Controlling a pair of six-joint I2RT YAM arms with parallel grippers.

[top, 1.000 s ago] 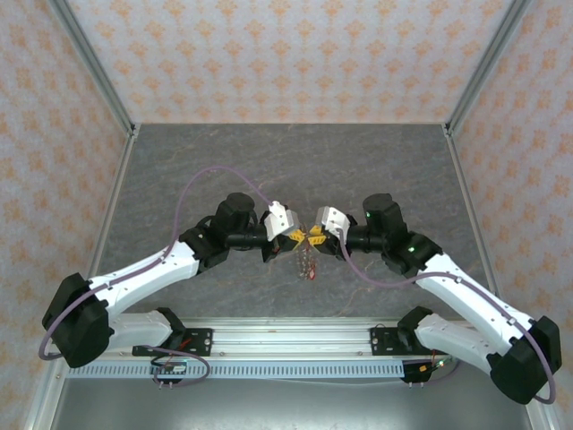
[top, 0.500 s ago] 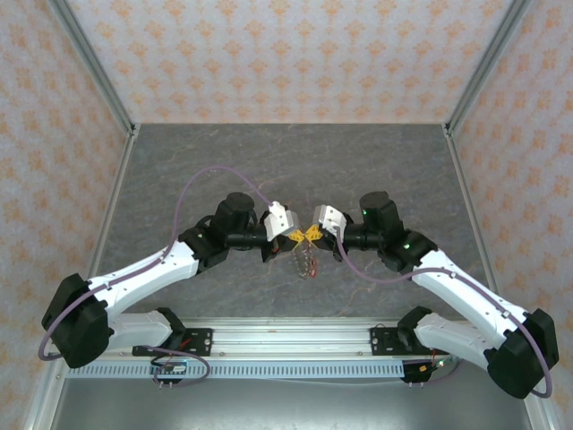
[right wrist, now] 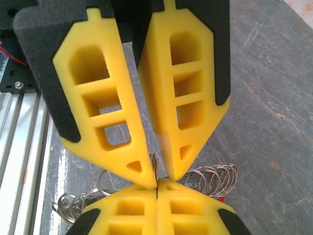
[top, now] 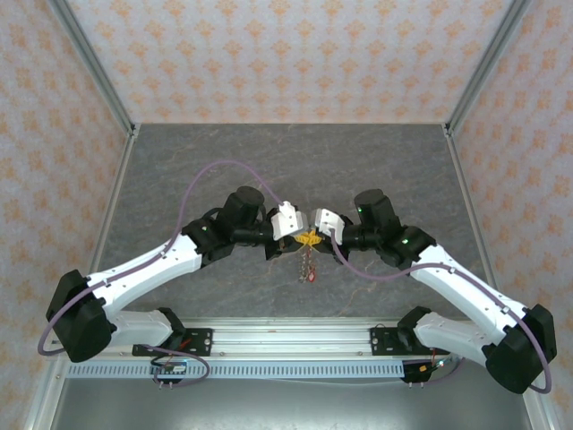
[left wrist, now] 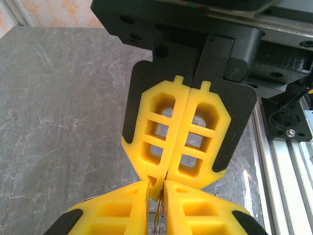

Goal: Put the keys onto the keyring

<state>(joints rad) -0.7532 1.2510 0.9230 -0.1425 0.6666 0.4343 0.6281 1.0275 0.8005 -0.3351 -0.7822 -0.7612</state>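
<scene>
Grey marbled table [top: 179, 161], left gripper [left wrist: 156, 192] and right gripper [right wrist: 157, 186] tip to tip mid-table, left slightly open around a wire loop of the keyring [top: 306, 258], right clamped shut, its hold unclear, keyring strand running lengthwise toward the arm bases, red-tagged keys [top: 311, 276] at its near end

Left arm [top: 161, 264] and right arm [top: 457, 278] reach inward from 7 and 5 o'clock, meeting tip to tip. The left tool [top: 303, 239] is pinched nearly closed and the right tool [top: 315, 238] is pressed tight.
</scene>
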